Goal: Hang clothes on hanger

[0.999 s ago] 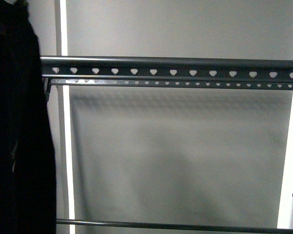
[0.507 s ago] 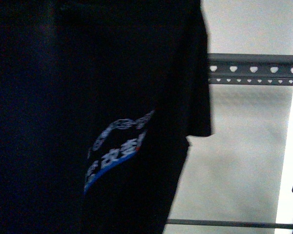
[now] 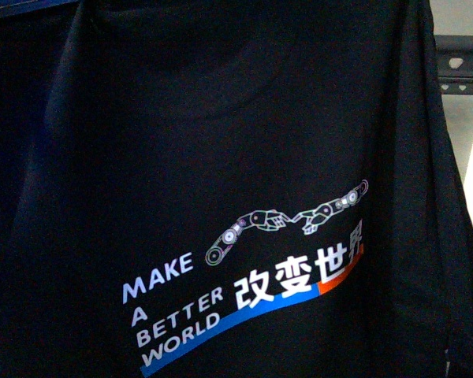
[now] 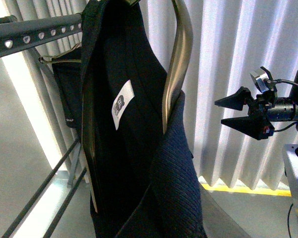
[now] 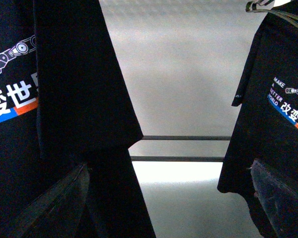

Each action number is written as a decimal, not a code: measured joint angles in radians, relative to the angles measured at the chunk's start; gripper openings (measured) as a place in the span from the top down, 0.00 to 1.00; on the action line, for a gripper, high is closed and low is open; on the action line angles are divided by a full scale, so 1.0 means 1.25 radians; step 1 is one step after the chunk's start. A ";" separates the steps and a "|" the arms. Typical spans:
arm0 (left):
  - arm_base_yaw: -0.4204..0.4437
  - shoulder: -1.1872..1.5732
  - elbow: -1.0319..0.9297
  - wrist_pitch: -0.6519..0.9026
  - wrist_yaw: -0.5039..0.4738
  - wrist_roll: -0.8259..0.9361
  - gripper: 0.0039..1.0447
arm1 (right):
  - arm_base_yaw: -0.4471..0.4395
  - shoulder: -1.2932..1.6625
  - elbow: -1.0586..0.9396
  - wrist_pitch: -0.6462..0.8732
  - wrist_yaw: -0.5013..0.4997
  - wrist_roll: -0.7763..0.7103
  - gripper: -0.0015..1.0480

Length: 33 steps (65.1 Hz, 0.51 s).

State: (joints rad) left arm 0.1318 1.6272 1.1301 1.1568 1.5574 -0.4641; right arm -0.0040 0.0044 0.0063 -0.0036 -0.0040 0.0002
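The shirt (image 3: 221, 157) is hanging right in front of the front camera and filling almost all of that view, its chest facing the robot, with the white lettering (image 3: 173, 315) sitting over the blue and orange-red swoosh low on the cloth. In the left wrist view it is draping over a bronze-coloured coat hanger (image 4: 181, 54), whose curved arm is poking out at the shoulder, and a white label (image 4: 121, 101) is showing inside the neck. The left claw is showing at the bottom of that view, gripping the hanger and the shirt. The right claw (image 4: 219, 112) is hanging off to the side of the shirt, apart from it, with its dark fingers spread wide, pointing toward the cloth and holding nothing. In its own wrist view the shirt's sleeve and hem are hanging close by one finger. Behind the shirt the rack (image 4: 35, 33) is running across with its row of heart holes, but the coat hanger's hook is out of frame, so I cannot tell if it is on the rail. A second shirt (image 5: 273, 124) is hanging further along the rack, and a white curtain (image 4: 228, 44) is hanging beyond.
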 joint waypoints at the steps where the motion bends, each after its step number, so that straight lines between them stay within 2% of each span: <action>1: 0.000 0.000 0.000 0.000 0.000 0.000 0.97 | 0.000 0.000 0.000 0.000 0.000 0.000 0.07; 12: -0.001 0.004 0.002 -0.053 0.000 0.030 0.97 | 0.000 0.000 0.000 0.000 0.000 0.000 0.07; 33: -0.001 0.022 0.002 -0.057 0.000 0.028 0.97 | 0.000 0.000 0.000 0.000 0.000 0.000 0.07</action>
State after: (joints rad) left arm 0.1310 1.6546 1.1332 1.0859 1.5578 -0.4286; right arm -0.0040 0.0044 0.0063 -0.0036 -0.0040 0.0002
